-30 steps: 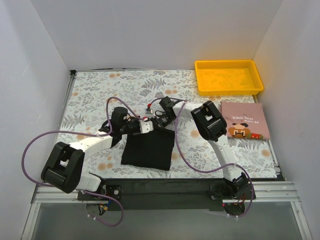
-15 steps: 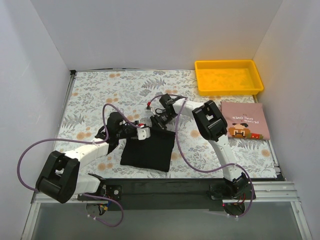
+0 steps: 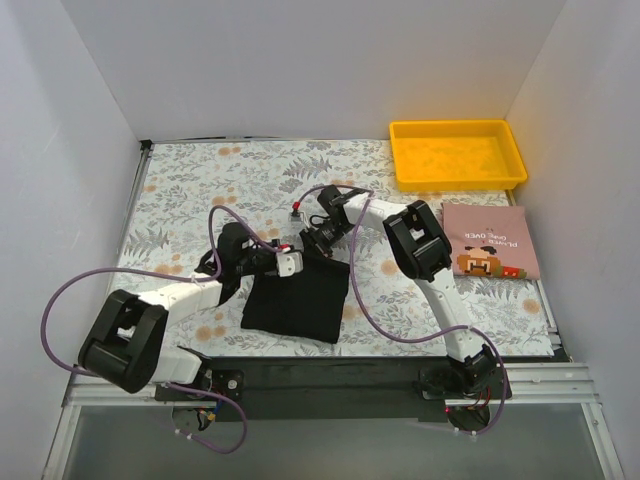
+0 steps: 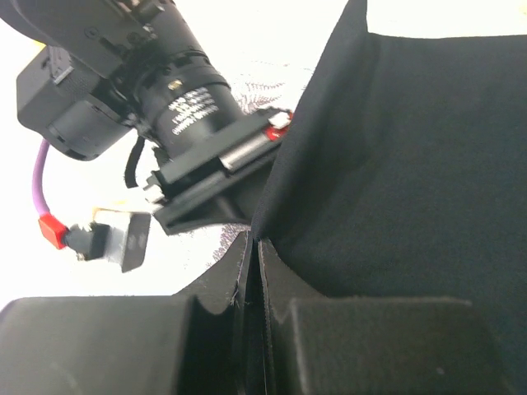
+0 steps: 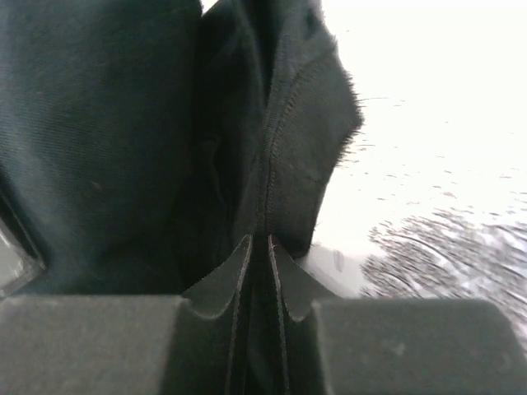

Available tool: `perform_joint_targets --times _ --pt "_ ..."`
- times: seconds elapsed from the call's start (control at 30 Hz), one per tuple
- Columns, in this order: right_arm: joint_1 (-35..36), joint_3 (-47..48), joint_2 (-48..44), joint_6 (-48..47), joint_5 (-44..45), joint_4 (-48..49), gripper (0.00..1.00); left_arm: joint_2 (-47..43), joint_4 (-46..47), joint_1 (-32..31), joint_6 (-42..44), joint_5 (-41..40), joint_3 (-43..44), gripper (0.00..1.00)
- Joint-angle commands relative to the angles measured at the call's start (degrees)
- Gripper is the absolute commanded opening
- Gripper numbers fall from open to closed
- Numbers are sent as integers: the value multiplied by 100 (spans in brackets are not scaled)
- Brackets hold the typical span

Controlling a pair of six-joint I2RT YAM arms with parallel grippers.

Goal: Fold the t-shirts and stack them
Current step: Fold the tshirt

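A black t-shirt [image 3: 295,300] lies partly folded on the flowered table, near the front middle. My left gripper [image 3: 287,265] is shut on its far left edge. In the left wrist view the cloth [image 4: 412,164] runs up from between the closed fingers [image 4: 254,247]. My right gripper [image 3: 312,245] is shut on the shirt's far edge just beside the left one. The right wrist view shows a hemmed fold of black cloth [image 5: 288,123] pinched between the fingertips [image 5: 257,243]. The two grippers are almost touching.
A yellow tray [image 3: 457,153] stands at the back right. A pinkish book with a pixel-art cover [image 3: 488,241] lies in front of it by the right wall. Purple cables loop off both arms. The right gripper's body fills the upper left of the left wrist view [image 4: 148,90].
Both grippers have hardly moved the shirt's far edge. The left arm's elbow swung left and then back. The shirt's shape has hardly changed.
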Motion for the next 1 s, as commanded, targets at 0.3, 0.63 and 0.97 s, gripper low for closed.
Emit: perform_joint_targets --times 0.3,0.63,0.97 --pt "139 -377 161 -517 524 -167 15 606 1331 28 -256 -487 276 0" --pt "95 -148 12 -543 787 -281 20 510 875 19 -150 -311 223 23" --pt "104 458 -708 -701 1789 -606 32 -833 -1249 142 -1212 -250 785 36"
